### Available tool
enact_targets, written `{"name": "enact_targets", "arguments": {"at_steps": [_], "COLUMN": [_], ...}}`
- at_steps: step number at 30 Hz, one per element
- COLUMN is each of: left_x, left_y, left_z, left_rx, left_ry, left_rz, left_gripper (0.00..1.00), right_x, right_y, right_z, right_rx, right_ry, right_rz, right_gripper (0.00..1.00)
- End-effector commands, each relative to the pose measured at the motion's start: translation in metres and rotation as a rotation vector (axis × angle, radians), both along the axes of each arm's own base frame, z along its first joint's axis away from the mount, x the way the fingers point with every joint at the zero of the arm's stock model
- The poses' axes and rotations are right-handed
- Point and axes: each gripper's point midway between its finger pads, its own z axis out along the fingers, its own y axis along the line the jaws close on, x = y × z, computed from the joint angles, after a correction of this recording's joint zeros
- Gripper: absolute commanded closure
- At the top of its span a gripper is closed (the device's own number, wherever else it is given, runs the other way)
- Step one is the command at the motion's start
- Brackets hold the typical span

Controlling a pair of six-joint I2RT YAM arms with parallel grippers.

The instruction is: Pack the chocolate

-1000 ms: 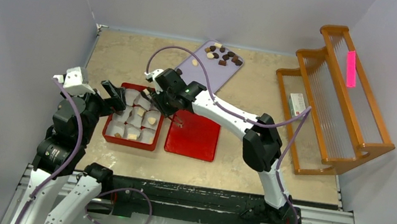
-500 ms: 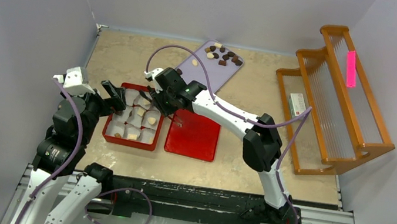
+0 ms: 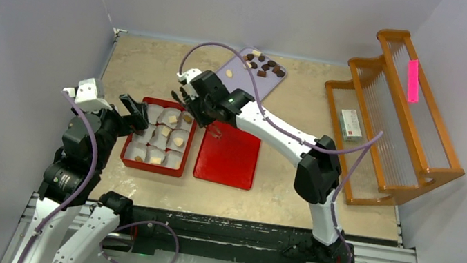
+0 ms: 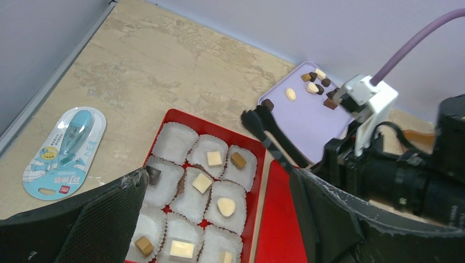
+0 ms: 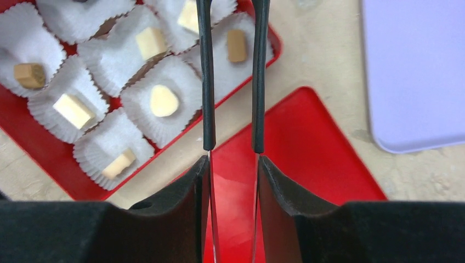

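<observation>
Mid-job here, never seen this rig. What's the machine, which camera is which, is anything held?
Two robot arms are bolted at the near edge of a table. One picture looks down from above; the other two come from a camera on each wrist. The left gripper hangs open beside a red box of paper cups, several holding chocolate. The right gripper is open and empty near the box's far right cup. Loose pieces wait on a lavender tray; a red lid lies beside the box.
</observation>
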Motion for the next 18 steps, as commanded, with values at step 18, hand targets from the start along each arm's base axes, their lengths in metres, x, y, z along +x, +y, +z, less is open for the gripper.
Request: {"name": "enact_targets", "arguments": {"at_steps": [18], "left_x": [0.007], "left_y": [-0.002], "left_z": [0.002], "left_rx": [-0.008], "left_ry": [-0.012], "left_rz": [-0.003], "left_gripper": [0.01], "right_x": [0.149], "right_y": [-0.163], "right_z": [0.011], "right_rx": [-0.029], "right_ry": [-0.07], "right_rz": [-0.459], "right_gripper": [0.62]}}
